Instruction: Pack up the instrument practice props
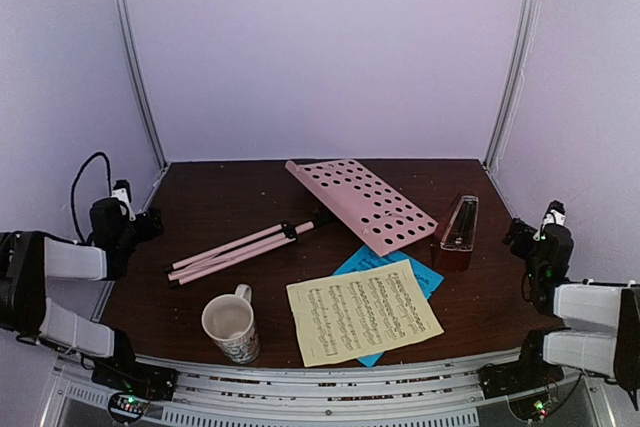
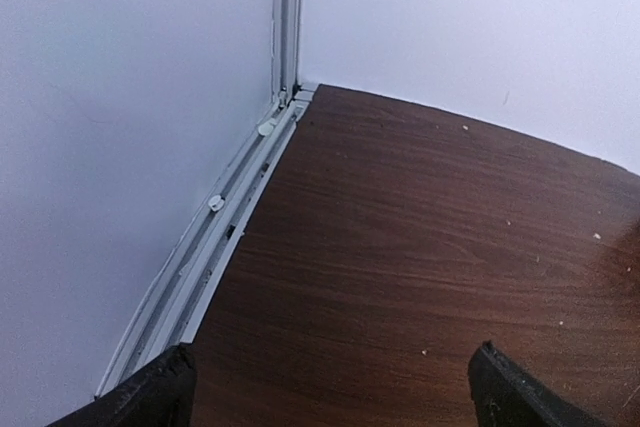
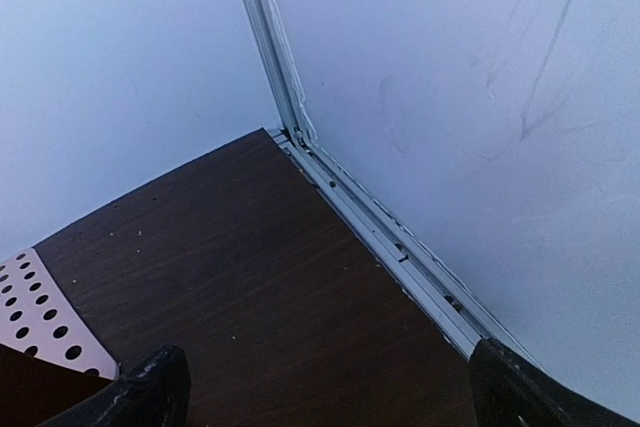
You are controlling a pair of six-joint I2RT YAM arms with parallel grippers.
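The pink music stand lies flat on the dark table, its perforated desk (image 1: 365, 205) at the centre back and its folded legs (image 1: 240, 250) stretching left. A corner of that desk (image 3: 35, 312) shows in the right wrist view. The dark red-brown metronome (image 1: 457, 234) stands upright to the desk's right. A pale-yellow music sheet (image 1: 362, 309) lies on a blue one (image 1: 428, 279) near the front. My left gripper (image 1: 152, 222) (image 2: 335, 397) hangs open at the left edge over bare wood. My right gripper (image 1: 518, 231) (image 3: 330, 392) is open at the right edge, beside the metronome and apart from it.
A cream patterned mug (image 1: 232, 323) stands at the front left, below the stand's legs. White walls with metal rails (image 2: 215, 247) (image 3: 400, 247) close the table (image 1: 220, 197) on three sides.
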